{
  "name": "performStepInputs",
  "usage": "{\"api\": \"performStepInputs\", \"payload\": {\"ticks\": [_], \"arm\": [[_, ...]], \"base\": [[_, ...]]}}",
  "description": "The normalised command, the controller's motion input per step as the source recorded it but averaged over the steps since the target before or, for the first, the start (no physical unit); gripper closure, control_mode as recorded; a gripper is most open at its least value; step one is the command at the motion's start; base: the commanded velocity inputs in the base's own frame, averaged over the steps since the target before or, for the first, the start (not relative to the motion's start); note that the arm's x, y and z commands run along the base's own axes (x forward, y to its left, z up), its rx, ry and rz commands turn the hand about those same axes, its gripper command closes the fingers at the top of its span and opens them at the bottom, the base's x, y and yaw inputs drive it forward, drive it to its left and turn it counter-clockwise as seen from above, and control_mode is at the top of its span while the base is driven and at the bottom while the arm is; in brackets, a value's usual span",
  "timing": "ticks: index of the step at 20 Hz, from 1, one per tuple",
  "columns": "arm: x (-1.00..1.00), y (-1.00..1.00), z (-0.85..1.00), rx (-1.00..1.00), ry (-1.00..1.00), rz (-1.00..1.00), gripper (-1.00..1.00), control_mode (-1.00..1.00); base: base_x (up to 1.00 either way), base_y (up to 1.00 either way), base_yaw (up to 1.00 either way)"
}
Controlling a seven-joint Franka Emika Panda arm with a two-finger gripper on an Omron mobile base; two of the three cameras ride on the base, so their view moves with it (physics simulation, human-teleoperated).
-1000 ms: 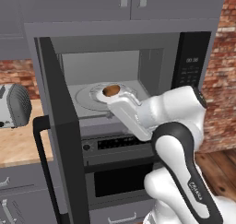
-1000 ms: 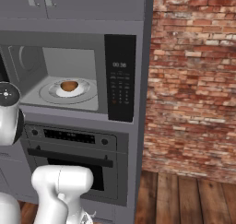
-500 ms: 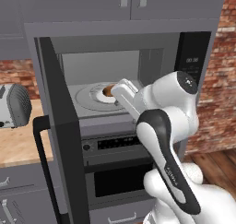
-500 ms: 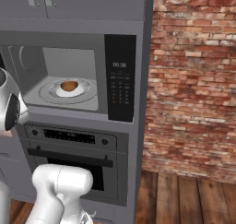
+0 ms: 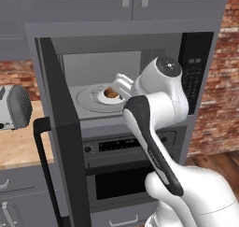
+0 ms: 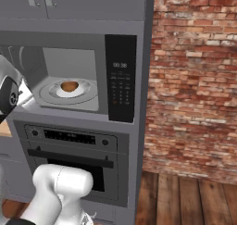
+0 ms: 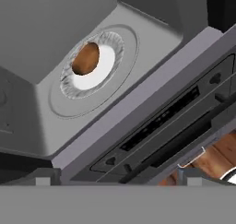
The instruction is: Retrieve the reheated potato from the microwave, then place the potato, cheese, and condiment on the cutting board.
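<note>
Grey cabinets surround the microwave (image 5: 126, 76), which is built into the wall column with its door (image 5: 63, 142) swung wide open to the left. Below the microwave sits an oven (image 6: 69, 164) with a dark window and a long handle. Left of the microwave, a wooden counter (image 5: 18, 146) carries a toaster (image 5: 14, 107). Inside the microwave, a round turntable (image 6: 51, 92) holds a white plate (image 7: 99, 68), and the potato (image 6: 69, 86) rests on that plate, brown and oval. The white arm reaches toward the microwave's opening, and its gripper (image 5: 122, 83) hangs at the front of the cavity, just short of the potato, with its jaws spread wide and nothing between them.
</note>
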Motion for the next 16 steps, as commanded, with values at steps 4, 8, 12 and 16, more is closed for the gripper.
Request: {"api": "performStepInputs", "payload": {"ticks": [4,8,12,16], "arm": [[0.26,-0.23,0.04,-0.20,0.00,0.07,-1.00,-1.00],[0.31,-0.13,0.00,-0.13,-0.03,0.10,-1.00,-1.00],[0.38,-0.01,-0.04,-0.02,-0.01,0.06,-1.00,-1.00],[0.31,0.00,-0.12,-0.05,-0.05,0.05,-1.00,-1.00]], "base": [[0.00,0.00,0.00],[0.00,0.00,0.00],[0.00,0.00,0.00],[0.00,0.00,0.00]]}}
